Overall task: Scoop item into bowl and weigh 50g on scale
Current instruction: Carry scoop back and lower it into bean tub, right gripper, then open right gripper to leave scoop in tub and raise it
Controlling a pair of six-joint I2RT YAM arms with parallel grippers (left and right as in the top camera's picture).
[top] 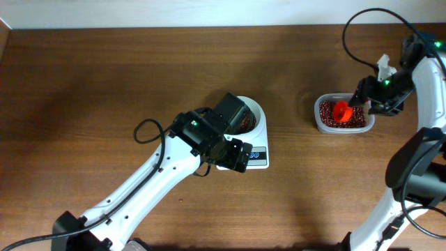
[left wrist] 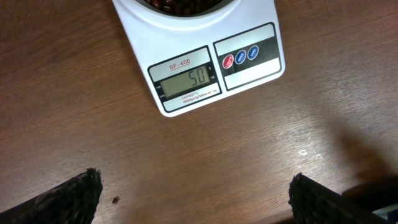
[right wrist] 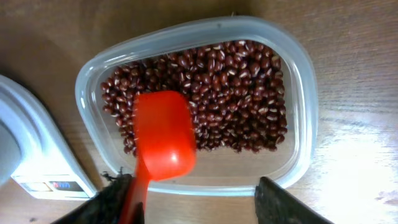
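Red-brown beans point(right wrist: 242, 93) fill the tub point(right wrist: 306, 106) right of the scale point(left wrist: 186, 37), scoop point(right wrist: 163, 137) on them; bowl point(top: 258, 110) atop scale holds more; my left gripper point(left wrist: 196, 196) and right gripper point(right wrist: 199, 202) both gape, released.

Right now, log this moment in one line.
scale: reads 50 | bowl: on scale, beans inside | scoop: lying in tub | left hand: open | right hand: open at tub

Count: scale point(left wrist: 143, 37) 1; display point(left wrist: 186, 79) 1; round buttons point(left wrist: 240, 56) 3 (1 red, 2 blue); bowl point(top: 256, 110) 1; clear tub point(right wrist: 298, 74) 1; orange-red scoop point(right wrist: 163, 134) 1; beans point(right wrist: 236, 93): too many to count.
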